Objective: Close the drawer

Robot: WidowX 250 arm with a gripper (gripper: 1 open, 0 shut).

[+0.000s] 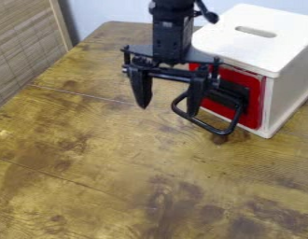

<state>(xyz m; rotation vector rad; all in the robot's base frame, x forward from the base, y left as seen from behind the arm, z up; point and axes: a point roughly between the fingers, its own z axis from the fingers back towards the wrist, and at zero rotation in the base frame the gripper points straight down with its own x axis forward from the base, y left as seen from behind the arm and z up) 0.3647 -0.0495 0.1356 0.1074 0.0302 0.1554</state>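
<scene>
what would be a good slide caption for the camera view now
Robot gripper, fingers apart, hangs beside the black handle of a red drawer in a white cabinet

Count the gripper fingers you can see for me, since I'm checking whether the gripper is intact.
2: one finger toward the image's left, the other to its right, beside the black handle.

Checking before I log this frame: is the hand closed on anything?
No, the hand's fingers stand wide apart with bare wooden table and a bend of the black handle showing between their tips.
</scene>
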